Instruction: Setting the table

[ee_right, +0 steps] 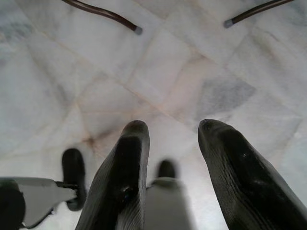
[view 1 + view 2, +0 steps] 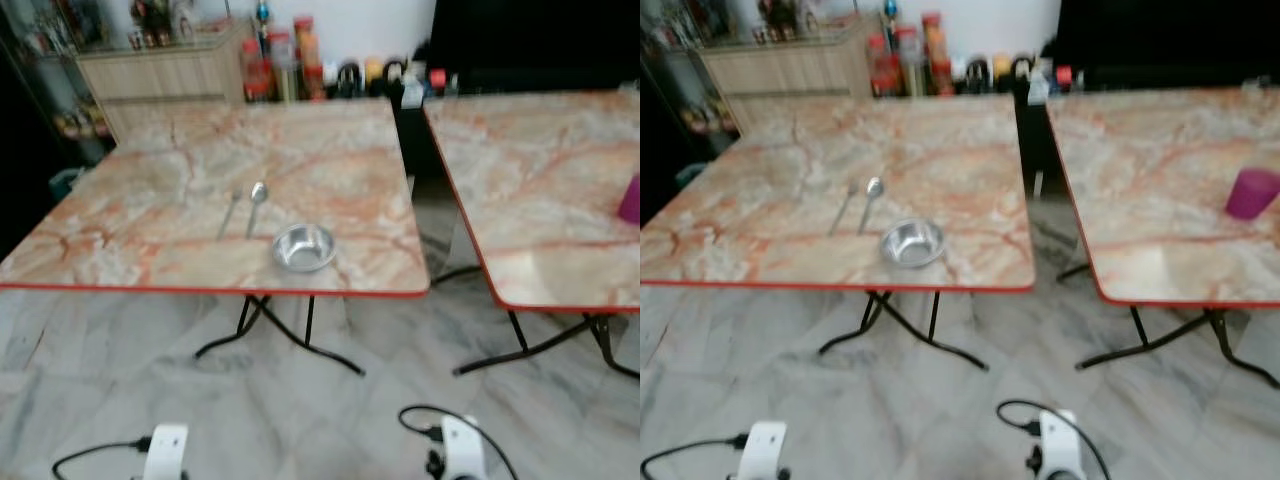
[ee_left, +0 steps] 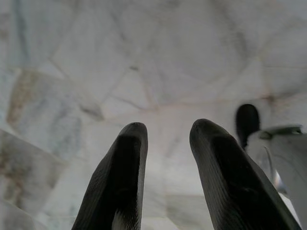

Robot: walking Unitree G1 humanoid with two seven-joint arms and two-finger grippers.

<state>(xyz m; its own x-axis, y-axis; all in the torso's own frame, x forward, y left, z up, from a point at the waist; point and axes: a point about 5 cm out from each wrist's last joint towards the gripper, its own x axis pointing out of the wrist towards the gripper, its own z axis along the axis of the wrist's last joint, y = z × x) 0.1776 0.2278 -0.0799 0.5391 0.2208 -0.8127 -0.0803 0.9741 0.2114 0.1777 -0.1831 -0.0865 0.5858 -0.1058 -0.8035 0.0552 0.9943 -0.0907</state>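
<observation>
A small steel bowl [image 2: 304, 247] sits near the front edge of the left marble-patterned table [image 2: 150, 230]. Just behind it lie a spoon [image 2: 256, 205] and a fork [image 2: 231, 212], side by side. A purple cup [image 2: 1251, 192] stands on the right table [image 2: 1160, 170] near its right side. Both arms hang low over the floor. My left gripper [image 3: 165, 132] is open above the marble tiles, nothing between its fingers. My right gripper [image 1: 172, 129] is open too, pointing down at the floor.
Bottles and jars [image 2: 300, 65] line the wall behind the tables, beside a wooden cabinet [image 2: 160, 70]. A narrow gap [image 2: 440, 230] separates the two tables. Black folding table legs [image 2: 280, 335] stand on the marble floor. My white wrists [image 2: 165, 450] show at the bottom edge.
</observation>
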